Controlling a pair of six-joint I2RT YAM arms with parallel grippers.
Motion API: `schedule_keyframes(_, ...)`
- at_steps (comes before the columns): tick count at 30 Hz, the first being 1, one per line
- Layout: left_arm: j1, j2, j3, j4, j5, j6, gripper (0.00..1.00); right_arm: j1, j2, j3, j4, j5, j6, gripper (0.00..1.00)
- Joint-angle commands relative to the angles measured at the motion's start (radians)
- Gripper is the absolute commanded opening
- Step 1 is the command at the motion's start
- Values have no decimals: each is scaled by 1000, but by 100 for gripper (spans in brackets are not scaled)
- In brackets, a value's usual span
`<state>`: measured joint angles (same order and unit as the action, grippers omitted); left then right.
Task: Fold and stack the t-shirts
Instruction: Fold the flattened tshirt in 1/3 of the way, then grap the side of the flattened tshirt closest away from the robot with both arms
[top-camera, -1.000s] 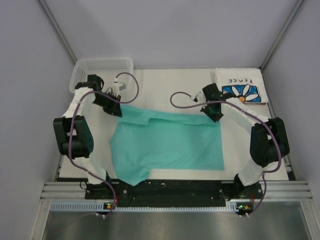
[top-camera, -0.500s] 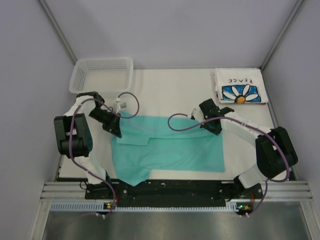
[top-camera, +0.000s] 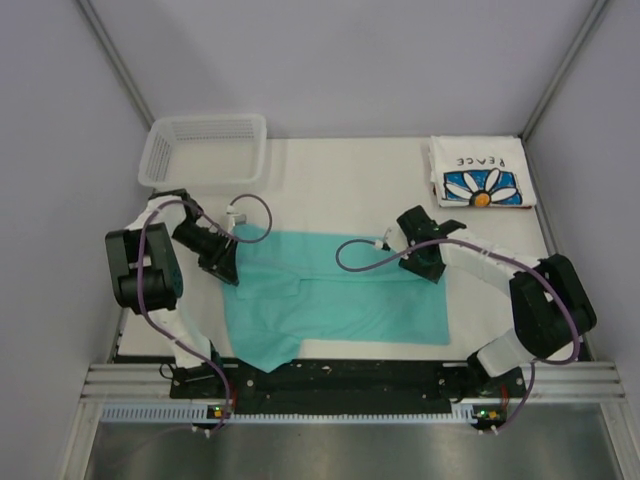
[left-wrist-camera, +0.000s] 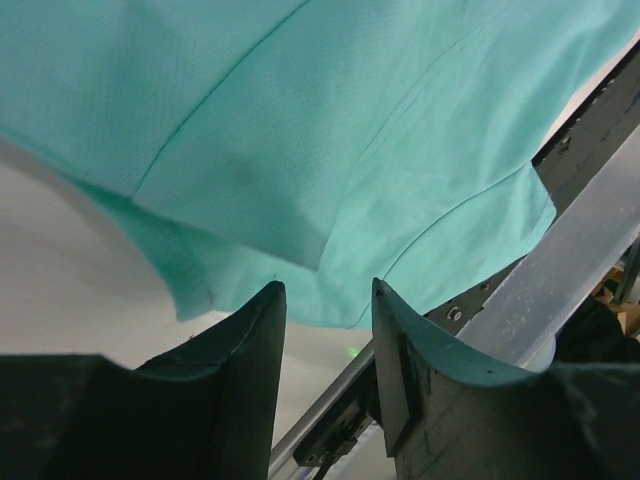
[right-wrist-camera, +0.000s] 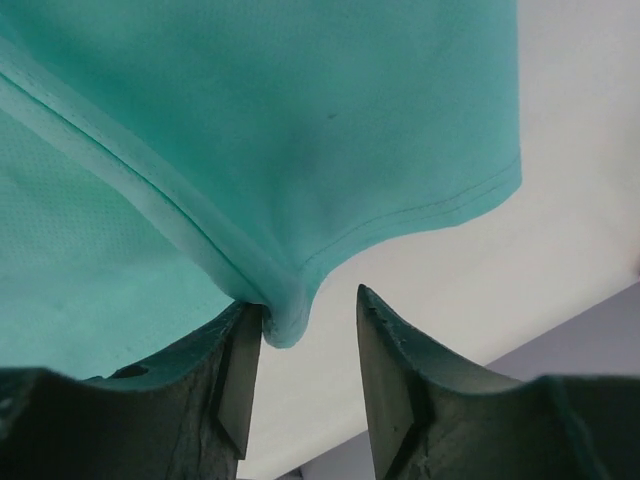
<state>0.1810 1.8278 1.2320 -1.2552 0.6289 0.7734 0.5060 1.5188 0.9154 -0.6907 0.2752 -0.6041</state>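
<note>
The teal t-shirt (top-camera: 340, 300) lies spread across the middle of the table (top-camera: 340, 170), nearer the near edge than the far one. Its far hem is doubled over toward me along a fold line that runs roughly from the left edge to the right edge. The white t-shirt (top-camera: 480, 172) sits folded in the far right corner, well apart. I judge that it marks where the stack goes. A basket (top-camera: 205, 150) stands in the far left corner.

I judge this step to be laying that first fold. To do it well, both ends of the fold should land level, so the crease stays parallel to the near edge. I should then lift straight up off the cloth rather than slide sideways, which would drag the layer askew. The left end looks more rumpled than the right, so it may need flattening before the next fold.

My left claw (top-camera: 225, 268) is at the left end of the fold. Its wrist view shows the jaws parted with a moderate gap, and the cloth lies beyond the tips. I see nothing clamped between them. My right claw (top-camera: 432, 268) is at the right end, with its jaws likewise spread. The rolled hem touches the tip of one finger (right-wrist-camera: 232, 370), but bare table shows through the gap, so it pinches nothing.
</note>
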Motion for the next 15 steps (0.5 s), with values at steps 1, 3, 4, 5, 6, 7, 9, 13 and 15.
schedule_keyframes(1, 63, -87, 9, -21, -102, 43, 45, 14, -113, 10, -59, -60, 30, 45)
schedule_keyframes(3, 75, -116, 29, -4, -173, 27, 45, 12, -178, 19, -61, -129, 40, 47)
schedule_keyframes(4, 75, -128, 40, 10, -213, 15, 45, 14, -219, 23, -61, -163, 44, 48)
schedule_keyframes(5, 74, -140, 58, 20, -244, 3, 44, 14, -256, 23, -61, -203, 44, 50)
schedule_keyframes(6, 71, -148, 76, 19, -253, -8, 44, 14, -299, 23, -59, -241, 41, 52)
schedule_keyframes(7, 64, -156, 99, 13, -252, -17, 43, 12, -334, 25, -50, -270, 46, 54)
schedule_keyframes(9, 23, -170, 136, 7, -226, -39, 39, 8, -397, 20, 31, -306, 102, 57)
schedule_keyframes(13, -115, -159, 190, 58, -138, -107, 32, -72, -398, -45, 358, -191, 379, 27)
schedule_keyframes(15, -172, -122, 195, 124, -144, -157, 29, -125, -332, -50, 424, -189, 507, 0)
